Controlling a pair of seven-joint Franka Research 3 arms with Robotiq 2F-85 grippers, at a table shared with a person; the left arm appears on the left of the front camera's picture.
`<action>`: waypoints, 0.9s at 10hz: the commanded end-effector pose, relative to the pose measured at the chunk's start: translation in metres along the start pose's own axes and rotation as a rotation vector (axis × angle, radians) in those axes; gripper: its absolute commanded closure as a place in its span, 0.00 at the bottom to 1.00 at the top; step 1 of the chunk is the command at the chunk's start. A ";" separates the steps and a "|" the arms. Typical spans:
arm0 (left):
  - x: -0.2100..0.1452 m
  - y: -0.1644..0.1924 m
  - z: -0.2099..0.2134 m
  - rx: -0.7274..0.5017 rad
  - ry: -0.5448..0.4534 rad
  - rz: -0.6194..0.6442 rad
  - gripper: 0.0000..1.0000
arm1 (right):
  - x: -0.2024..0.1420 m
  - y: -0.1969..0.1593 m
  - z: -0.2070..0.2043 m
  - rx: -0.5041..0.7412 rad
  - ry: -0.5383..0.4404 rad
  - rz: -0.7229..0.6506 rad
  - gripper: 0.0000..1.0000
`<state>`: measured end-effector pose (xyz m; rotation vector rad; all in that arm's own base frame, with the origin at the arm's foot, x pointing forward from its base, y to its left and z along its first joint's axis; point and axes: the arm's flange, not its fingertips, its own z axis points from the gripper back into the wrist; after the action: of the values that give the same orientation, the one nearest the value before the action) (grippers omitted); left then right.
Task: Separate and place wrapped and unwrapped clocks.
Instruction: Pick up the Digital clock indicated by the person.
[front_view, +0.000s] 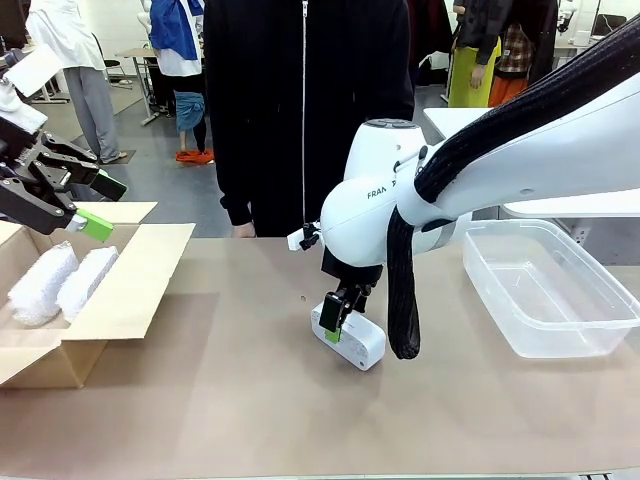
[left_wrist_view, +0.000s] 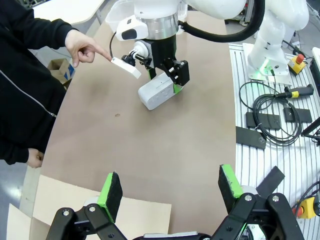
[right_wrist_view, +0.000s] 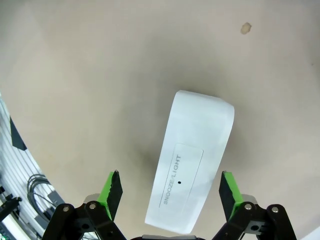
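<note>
The unwrapped clock (front_view: 352, 340), a smooth white block with a SNOOZE/LIGHT bar on top, lies on the table (front_view: 250, 400) left of the clear plastic bin (front_view: 545, 290). The right gripper (front_view: 333, 322) straddles it, jaws spread wide with a pad on either long side and not visibly touching, likely lined up to close on it. Well left of the clock, two wrapped bundles (front_view: 60, 282) lie side by side in the cardboard box (front_view: 130, 290), apparently their sorting place. The left gripper (front_view: 95, 205) hangs over that box, jaws apart and empty.
</note>
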<state>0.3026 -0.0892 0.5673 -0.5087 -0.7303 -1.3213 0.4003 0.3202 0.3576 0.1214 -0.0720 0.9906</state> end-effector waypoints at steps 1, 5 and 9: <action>-0.001 0.000 0.000 -0.009 -0.013 -0.015 0.00 | 0.010 -0.002 -0.010 -0.044 -0.005 -0.011 0.00; -0.001 0.000 0.000 -0.009 -0.013 -0.015 0.00 | 0.010 -0.006 -0.018 -0.057 0.035 -0.036 0.00; -0.001 0.000 0.000 -0.009 -0.013 -0.015 0.00 | 0.008 -0.008 -0.020 -0.075 0.008 -0.046 0.38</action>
<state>0.3026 -0.0892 0.5673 -0.5087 -0.7303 -1.3213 0.4097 0.3207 0.3438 0.0874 -0.0846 0.9525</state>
